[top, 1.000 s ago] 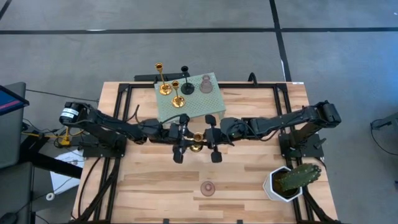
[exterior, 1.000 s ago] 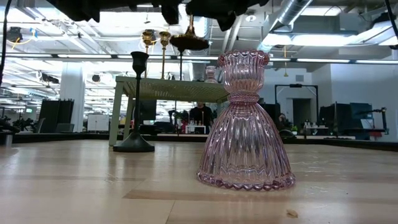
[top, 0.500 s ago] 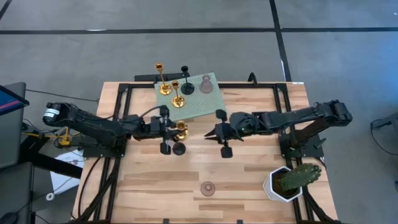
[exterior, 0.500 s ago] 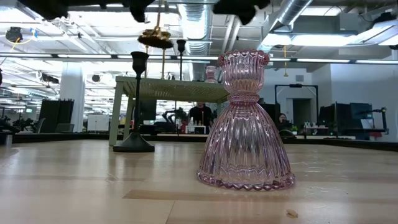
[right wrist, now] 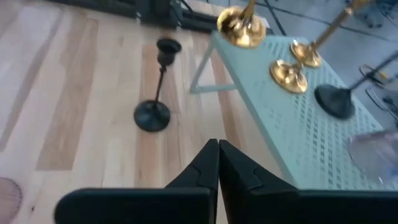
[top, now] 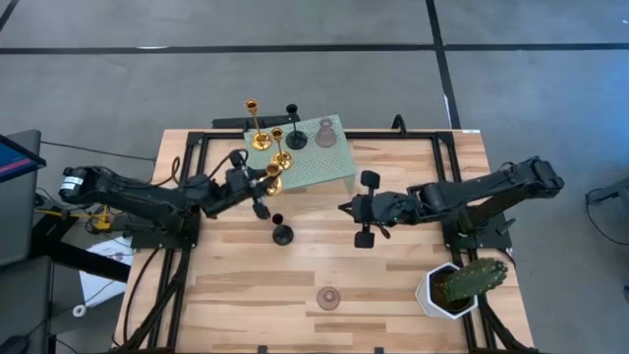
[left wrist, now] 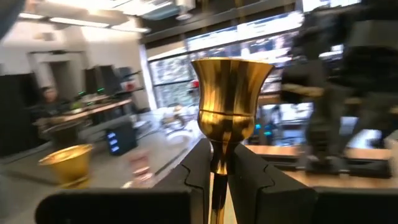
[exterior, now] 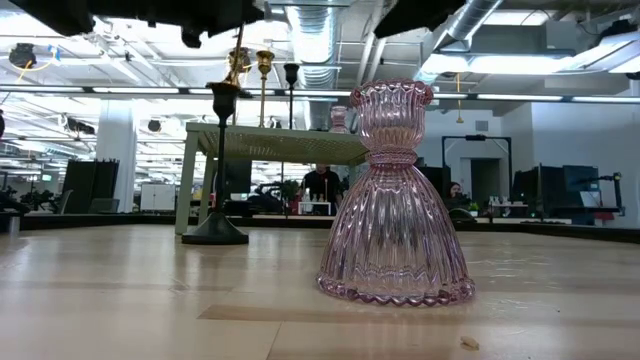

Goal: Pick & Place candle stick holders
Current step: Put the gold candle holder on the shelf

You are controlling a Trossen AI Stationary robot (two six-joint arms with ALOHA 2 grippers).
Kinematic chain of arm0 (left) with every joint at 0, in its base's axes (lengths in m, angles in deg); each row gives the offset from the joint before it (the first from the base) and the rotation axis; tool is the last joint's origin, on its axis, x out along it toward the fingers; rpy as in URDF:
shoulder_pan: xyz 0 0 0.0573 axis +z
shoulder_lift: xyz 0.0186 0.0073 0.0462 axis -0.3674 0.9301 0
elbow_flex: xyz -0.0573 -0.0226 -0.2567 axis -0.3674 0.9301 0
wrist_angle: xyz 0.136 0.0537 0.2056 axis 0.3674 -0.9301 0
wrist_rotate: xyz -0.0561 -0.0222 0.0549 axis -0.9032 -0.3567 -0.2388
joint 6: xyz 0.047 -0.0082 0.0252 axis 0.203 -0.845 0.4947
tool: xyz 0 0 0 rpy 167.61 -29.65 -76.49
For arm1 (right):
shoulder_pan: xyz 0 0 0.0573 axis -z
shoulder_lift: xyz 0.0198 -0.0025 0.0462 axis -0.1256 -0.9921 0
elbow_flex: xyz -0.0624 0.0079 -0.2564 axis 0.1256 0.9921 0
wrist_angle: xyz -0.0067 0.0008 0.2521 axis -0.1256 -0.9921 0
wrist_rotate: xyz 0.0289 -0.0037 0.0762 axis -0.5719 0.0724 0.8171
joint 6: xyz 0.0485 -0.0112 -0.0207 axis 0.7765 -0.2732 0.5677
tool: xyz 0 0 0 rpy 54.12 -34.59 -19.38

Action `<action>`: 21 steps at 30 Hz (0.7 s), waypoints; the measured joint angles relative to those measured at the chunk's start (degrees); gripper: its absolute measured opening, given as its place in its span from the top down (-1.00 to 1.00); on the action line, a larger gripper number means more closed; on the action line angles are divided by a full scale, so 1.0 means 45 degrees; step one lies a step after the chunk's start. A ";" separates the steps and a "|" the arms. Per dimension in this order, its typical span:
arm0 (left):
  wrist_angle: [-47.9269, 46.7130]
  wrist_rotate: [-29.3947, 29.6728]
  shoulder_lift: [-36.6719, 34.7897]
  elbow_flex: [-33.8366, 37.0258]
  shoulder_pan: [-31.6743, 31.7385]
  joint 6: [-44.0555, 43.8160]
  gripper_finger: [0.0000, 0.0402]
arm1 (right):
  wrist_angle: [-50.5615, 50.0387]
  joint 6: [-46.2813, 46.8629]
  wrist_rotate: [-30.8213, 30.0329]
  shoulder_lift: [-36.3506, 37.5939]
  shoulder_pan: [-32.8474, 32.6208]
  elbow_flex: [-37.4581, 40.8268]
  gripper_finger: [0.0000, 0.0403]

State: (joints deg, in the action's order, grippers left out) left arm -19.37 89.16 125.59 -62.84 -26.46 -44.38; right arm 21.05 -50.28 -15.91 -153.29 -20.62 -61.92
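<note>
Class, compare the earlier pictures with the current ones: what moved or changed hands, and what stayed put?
The left gripper, shut on a gold holder, carried it from mid-table to the green stand. The right gripper, shut and empty, drew back rightward. The black holder, pink holder and cactus stayed.

Shiny gold holder (left wrist: 231,93); matte black holder (top: 281,232) — pink ribbed glass holder (exterior: 394,195).
</note>
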 joint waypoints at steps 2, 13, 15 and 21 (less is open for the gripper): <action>-0.0010 0.0302 0.0108 0.0000 0.0360 -0.0009 0.84 | -0.0459 0.0383 -0.0494 0.0000 -0.0224 0.0000 1.00; -0.0702 0.0433 0.0119 0.0000 0.1957 -0.0936 0.84 | -0.2082 0.2033 -0.2928 0.0000 -0.1654 0.0000 1.00; -0.1041 0.0430 0.0119 0.0000 0.2141 -0.1224 0.84 | -0.2116 0.2056 -0.2970 0.0000 -0.1773 0.0000 1.00; -0.1365 0.0457 0.0119 0.0210 0.2520 -0.1634 0.84 | -0.2086 0.2191 -0.3312 0.0000 -0.1945 0.0000 1.00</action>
State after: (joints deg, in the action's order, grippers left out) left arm -25.52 91.21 126.13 -61.89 -15.12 -51.73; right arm 11.67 -40.43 -30.82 -153.29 -29.37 -61.92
